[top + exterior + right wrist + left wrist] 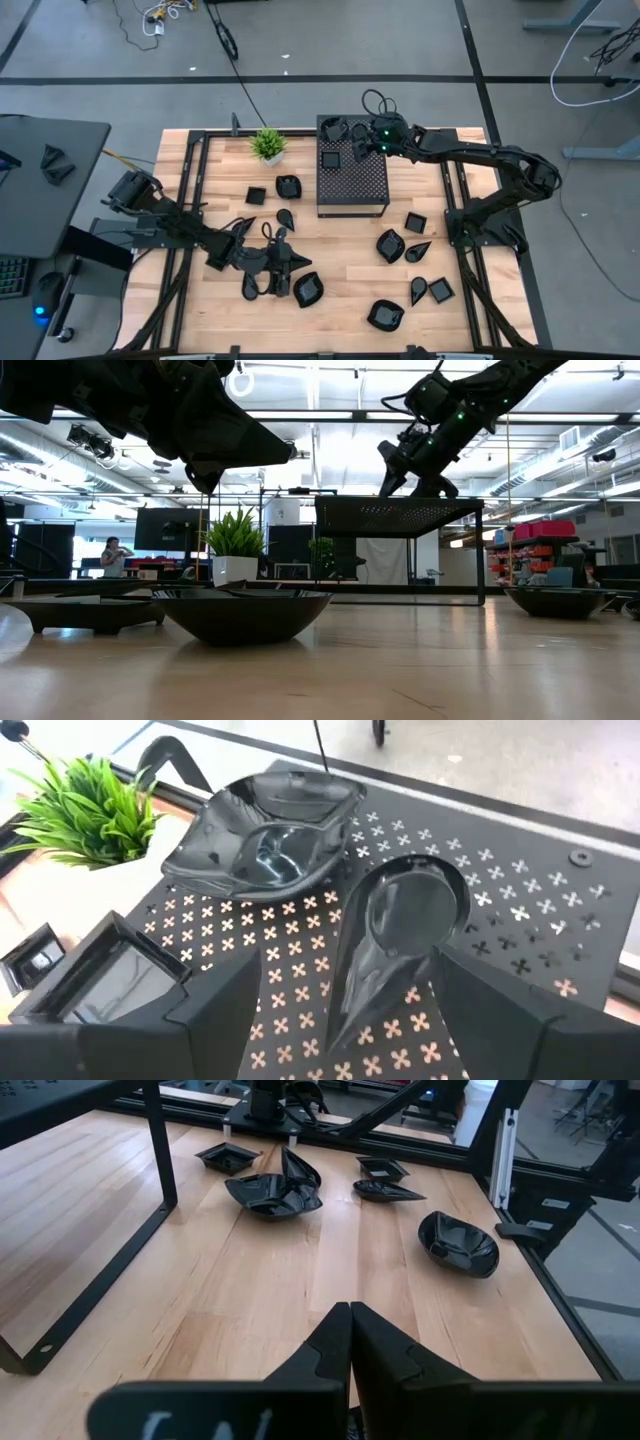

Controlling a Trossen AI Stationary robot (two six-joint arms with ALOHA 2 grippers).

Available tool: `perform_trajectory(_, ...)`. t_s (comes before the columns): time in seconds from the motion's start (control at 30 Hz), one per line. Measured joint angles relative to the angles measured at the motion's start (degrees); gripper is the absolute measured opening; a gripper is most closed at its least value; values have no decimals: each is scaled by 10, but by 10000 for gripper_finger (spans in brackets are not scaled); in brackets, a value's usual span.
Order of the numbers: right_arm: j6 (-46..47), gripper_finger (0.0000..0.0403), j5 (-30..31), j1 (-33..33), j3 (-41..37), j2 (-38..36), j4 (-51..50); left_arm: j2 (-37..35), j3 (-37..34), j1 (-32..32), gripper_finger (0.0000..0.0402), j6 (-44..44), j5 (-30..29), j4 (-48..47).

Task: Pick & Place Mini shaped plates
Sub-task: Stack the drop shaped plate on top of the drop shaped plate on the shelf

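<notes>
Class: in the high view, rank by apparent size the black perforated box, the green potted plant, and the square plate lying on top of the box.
1. Perforated box, by far the largest.
2. Potted plant.
3. Square plate, much smaller than the plant.

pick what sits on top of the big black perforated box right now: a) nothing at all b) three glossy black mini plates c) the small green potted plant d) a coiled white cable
b: the right wrist view shows a leaf-shaped glossy black plate, a teardrop-shaped black plate and a square black plate lying on the large black perforated box, with the open right gripper astride the teardrop one; the small green potted plant stands on the wooden table beside the box.
</notes>
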Motion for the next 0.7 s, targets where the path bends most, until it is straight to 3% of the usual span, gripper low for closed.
perform_trajectory(0.7,11,291,-2,-13,0,26,31,0,0,0,14,-4,0,0)
